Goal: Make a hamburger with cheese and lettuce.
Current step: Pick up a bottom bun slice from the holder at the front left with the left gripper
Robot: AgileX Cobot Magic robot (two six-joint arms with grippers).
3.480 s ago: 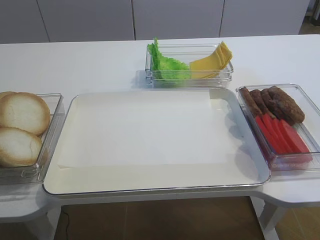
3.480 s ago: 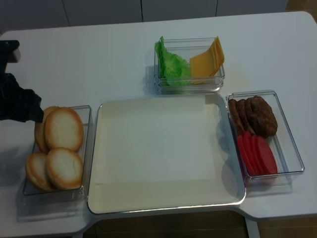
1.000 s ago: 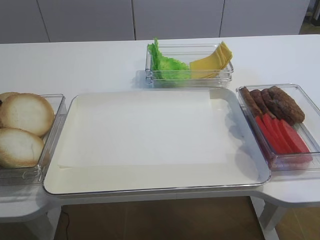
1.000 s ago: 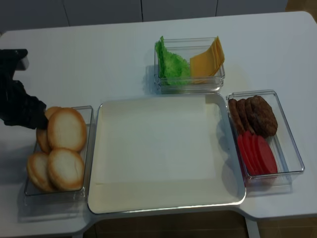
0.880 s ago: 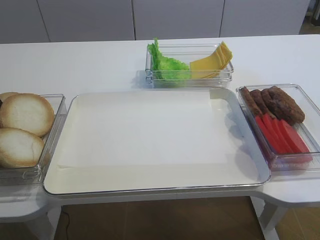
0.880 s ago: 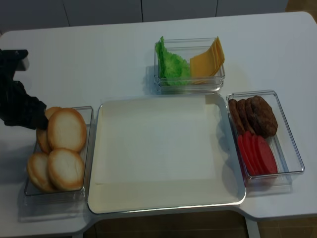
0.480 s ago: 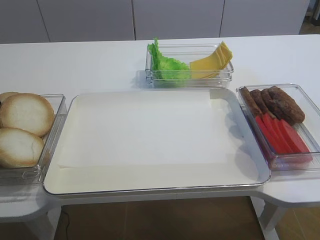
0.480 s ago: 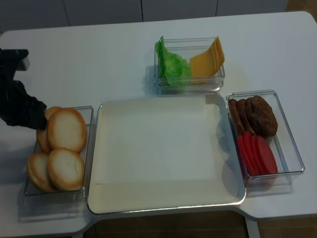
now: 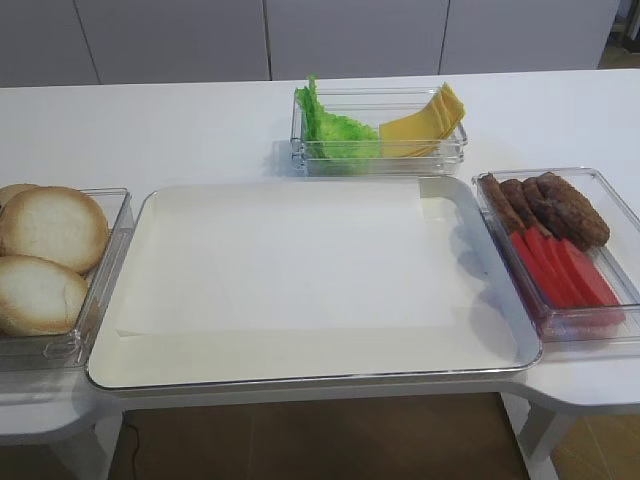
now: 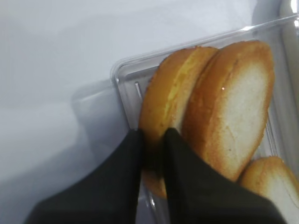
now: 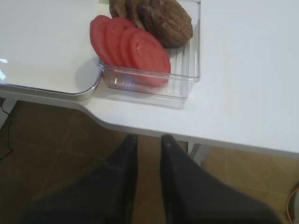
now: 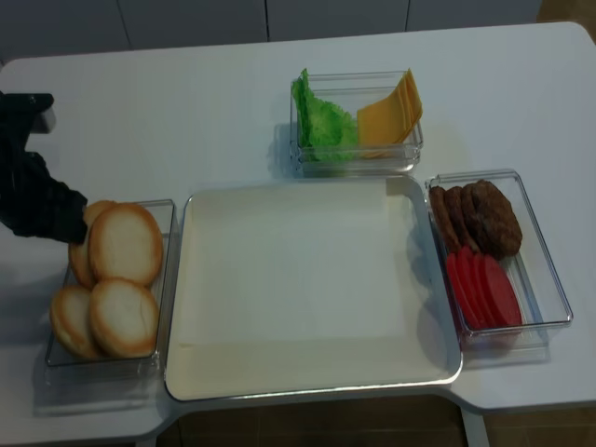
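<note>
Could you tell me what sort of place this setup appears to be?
Probably a mock burger-assembly station rather than a working kitchen: a white table holds clear bins of bun halves, lettuce and cheese, set around a paper-lined tray.

Two high front views share tray point(image 9: 300, 270); wrist cams close, downward.

beside the matt black left claw point(image 10: 152, 140), a clear ribbed plastic bin point(image 10: 122, 81) holds matt, golden-crusted bun halves point(image 10: 229, 109). right of it sits a glossy metal-rimmed tray point(image 12: 177, 279) lined with matt cream paper point(image 12: 298, 279). the white tabletop point(image 12: 186, 112) looks smooth, faintly shiny.
</note>
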